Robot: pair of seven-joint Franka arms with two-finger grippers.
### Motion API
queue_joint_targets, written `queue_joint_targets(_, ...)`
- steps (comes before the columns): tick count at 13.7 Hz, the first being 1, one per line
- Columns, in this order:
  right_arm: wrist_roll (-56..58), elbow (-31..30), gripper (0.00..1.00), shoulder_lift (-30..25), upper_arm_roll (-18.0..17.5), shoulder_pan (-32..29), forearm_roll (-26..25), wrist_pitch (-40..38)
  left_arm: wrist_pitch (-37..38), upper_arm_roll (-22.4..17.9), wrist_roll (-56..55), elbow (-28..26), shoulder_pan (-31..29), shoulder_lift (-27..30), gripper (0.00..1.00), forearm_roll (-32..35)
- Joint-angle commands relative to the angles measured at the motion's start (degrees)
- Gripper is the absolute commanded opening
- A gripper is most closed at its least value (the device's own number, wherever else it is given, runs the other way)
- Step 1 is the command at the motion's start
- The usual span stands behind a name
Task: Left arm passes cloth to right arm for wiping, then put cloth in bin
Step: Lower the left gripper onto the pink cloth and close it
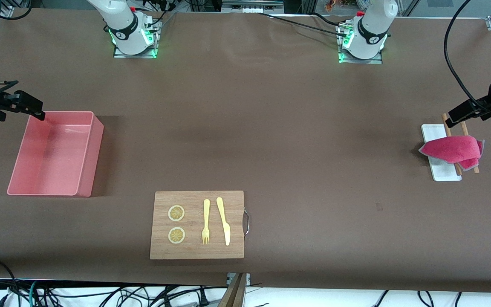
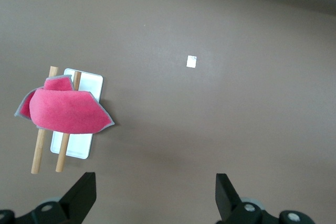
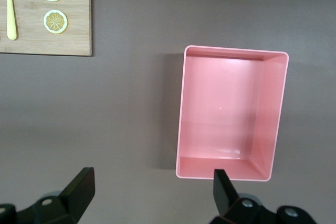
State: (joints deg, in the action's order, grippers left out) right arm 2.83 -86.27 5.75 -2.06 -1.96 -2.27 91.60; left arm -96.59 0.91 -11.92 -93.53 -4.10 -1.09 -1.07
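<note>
At the left arm's end of the table, the left gripper (image 2: 152, 198) hangs wide open and empty near the cloth (image 1: 453, 150), draped over two sticks (image 1: 460, 147) on a white tray (image 1: 435, 132). The right gripper (image 3: 149, 195), also wide, hovers by the empty bin (image 1: 53, 155). Nothing has started yet; next, the left gripper must descend and pinch the cloth. No writing is legible.

Two white robot arms rise from square metal base plates lit green along the top edge of the worktop (image 1: 245, 106). Each base carries a black band with a small white mark, and black cables. The left pincer (image 1: 467, 113) and right pincer (image 1: 26, 106) are matte black, with flat, angular fingers (image 2: 81, 195) set apart; silver screws show on their mounts.
</note>
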Motion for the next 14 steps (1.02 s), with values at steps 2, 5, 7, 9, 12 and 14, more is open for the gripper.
queue_joint_targets(2,0.16,1.02,1.00,0.49,0.04,-0.15,0.68,0.07,0.62,-0.12,1.11,2.12,-0.20,-0.76,1.00,-0.51)
queue_joint_targets(5,0.16,1.02,1.00,0.49,0.04,-0.15,0.68,0.15,0.62,-0.21,1.02,2.12,-0.20,-0.67,1.00,-0.42)
queue_joint_targets(7,0.16,1.02,1.00,0.49,0.04,-0.15,0.68,0.15,0.79,-0.47,0.93,2.21,-0.38,-0.58,1.00,-0.51)
queue_joint_targets(9,0.16,1.02,1.00,0.49,0.04,-0.15,0.68,0.15,0.88,-0.38,0.93,2.38,-0.38,-0.58,1.00,-0.51)
queue_joint_targets(12,0.16,1.02,1.00,0.58,0.04,-0.15,0.68,0.15,1.14,-0.47,0.49,2.39,-0.38,-0.67,1.00,-0.51)
queue_joint_targets(14,0.16,1.02,1.00,0.58,0.04,-0.15,0.68,0.42,1.14,-0.47,0.49,2.47,-0.47,-0.67,1.00,-0.51)
